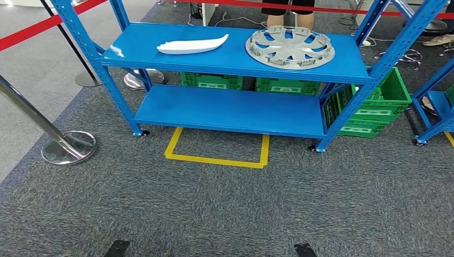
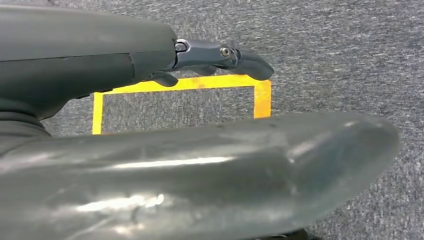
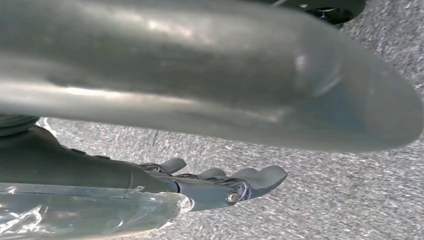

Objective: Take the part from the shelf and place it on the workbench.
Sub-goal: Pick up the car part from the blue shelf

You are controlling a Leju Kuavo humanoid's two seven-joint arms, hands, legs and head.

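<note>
Two parts are sitting on the shelf [image 1: 160, 51]: one white trim piece [image 1: 193, 44], one grey hubcap [image 1: 289, 47]. Left robot hand [image 2: 220, 57] and right robot hand [image 3: 220, 185] are hanging over carpet, fingers extended, holding nothing.

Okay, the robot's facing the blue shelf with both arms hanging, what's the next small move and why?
Probably step forward toward the yellow floor square in front of the shelf. The white part and the hubcap lie on the top level, with carpet between robot and shelf. The left hand and right hand hang over the floor holding nothing, so reaching now looks premature.

two parts [image 1: 193, 44], four green crates [image 1: 211, 81]
</note>
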